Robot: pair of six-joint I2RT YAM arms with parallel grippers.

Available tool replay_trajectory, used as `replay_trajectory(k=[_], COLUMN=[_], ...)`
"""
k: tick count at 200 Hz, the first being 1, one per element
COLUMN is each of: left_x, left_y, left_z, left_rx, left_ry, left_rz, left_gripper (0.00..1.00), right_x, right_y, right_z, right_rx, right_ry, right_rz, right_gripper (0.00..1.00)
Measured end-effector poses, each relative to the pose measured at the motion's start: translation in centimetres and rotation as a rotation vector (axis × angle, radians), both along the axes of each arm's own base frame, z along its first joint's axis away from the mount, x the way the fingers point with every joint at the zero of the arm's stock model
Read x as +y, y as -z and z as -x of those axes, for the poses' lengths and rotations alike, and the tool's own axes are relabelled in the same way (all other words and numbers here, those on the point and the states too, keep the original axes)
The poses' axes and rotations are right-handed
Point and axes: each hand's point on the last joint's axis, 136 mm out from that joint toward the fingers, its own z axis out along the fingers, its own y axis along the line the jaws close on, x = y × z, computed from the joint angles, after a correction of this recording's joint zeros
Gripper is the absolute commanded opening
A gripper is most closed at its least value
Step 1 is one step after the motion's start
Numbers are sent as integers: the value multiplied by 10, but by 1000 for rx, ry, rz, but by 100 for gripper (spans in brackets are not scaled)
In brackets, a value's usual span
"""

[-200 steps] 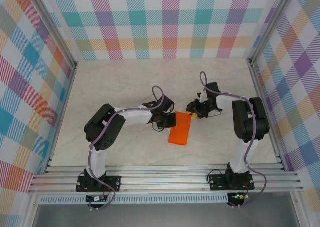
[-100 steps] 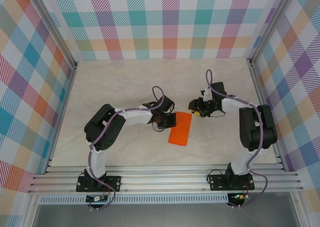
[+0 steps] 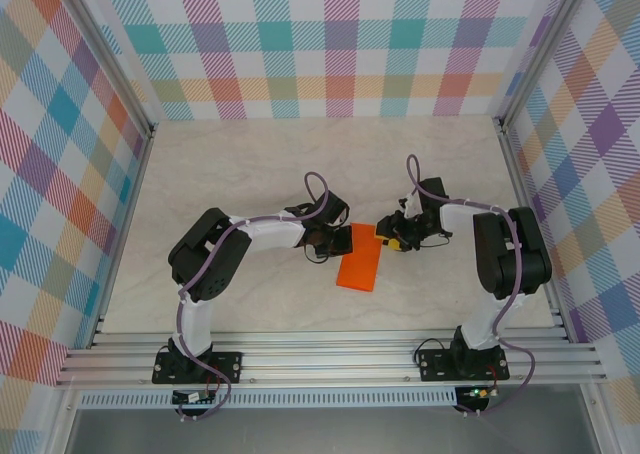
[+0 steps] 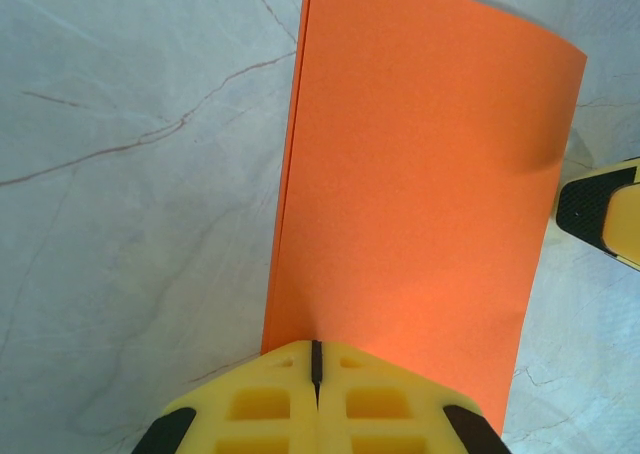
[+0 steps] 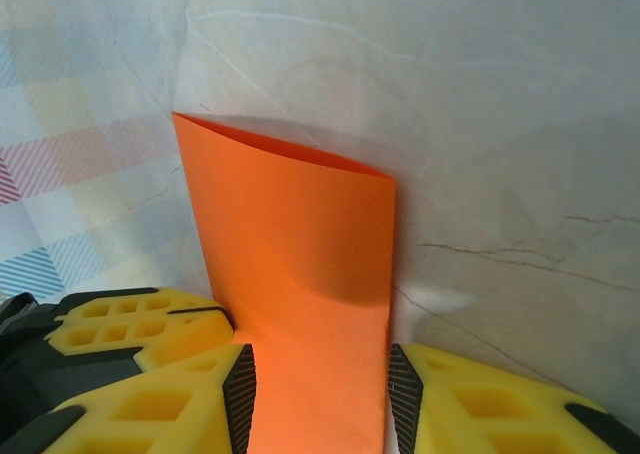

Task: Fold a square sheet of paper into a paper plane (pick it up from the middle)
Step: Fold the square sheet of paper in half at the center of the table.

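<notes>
Orange sheet of paper (image 3: 361, 264), just one, folded double, on table (image 3: 220, 174). Left gripper (image 4: 315, 352) clamped on one edge; right gripper (image 5: 320, 379) half open, fingers (image 5: 150, 374) straddling opposite end. Two grippers total.

Bright orange sheet of paper (image 3: 361, 258); cream veined table (image 3: 230, 174); pastel plaid walls (image 3: 320, 44).

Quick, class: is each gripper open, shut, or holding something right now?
Left gripper: shut on the folded orange paper.
Right gripper: open, straddling the paper's end.
</notes>
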Motion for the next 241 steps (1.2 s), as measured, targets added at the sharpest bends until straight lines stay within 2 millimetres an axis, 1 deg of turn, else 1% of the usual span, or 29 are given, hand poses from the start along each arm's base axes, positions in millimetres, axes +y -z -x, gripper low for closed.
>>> replay_trajectory(k=[36,60,74,85,133,156,182,200,217,241], left_x=[0,0,0,0,0,0,0,0,0,0], left_y=[0,0,0,0,0,0,0,0,0,0], left_z=[0,0,0,0,0,0,0,0,0,0], left_rx=[0,0,0,0,0,-1,-1,0,0,0], left_ry=[0,0,0,0,0,0,0,0,0,1], left_rz=[0,0,0,0,0,1,1,1,1,2], left_gripper=[0,0,0,0,0,0,0,0,0,0], right_x=[8,14,14,13,11,10,15,21,21,20], right_y=[-10,-12,-6,3,3,0,-4,-1,5,7], right_z=[-2,-2,-1,1,-1,8,17,24,28,28], right_rx=[-15,-29,-15,7,3,10,18,31,42,43], right_ry=[-11,-24,-26,-25,-20,-22,-42,-64,-70,-67], right_rz=[-54,-67,-59,-41,-23,-22,-20,-1,32,47], right_gripper=[45,43,43,43,44,45,45,45,44,43])
